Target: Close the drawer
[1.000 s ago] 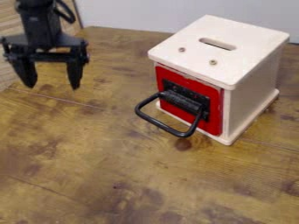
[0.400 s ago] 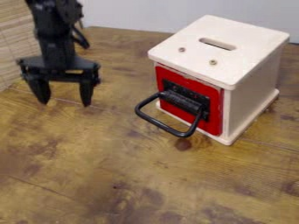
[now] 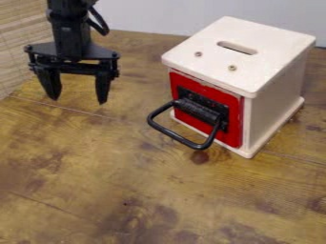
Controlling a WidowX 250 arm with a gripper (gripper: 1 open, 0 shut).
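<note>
Apparently we have the drawer seated in the cabinet's front, near flush.

Our end effector hangs over the desk, fingers spread wide with nothing between them, well apart from the cabinet. We judge the drawer light, rigid and smooth-sliding; the black loop handle looks stiff but perhaps slippery, so we'd push at its outer bar's middle, or grasp there.

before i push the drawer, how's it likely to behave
The drawer will probably slide rather than tip, since the cream cabinet frames it. Its looped handle looks stiff, but pushing one side might make the drawer bind.
</note>
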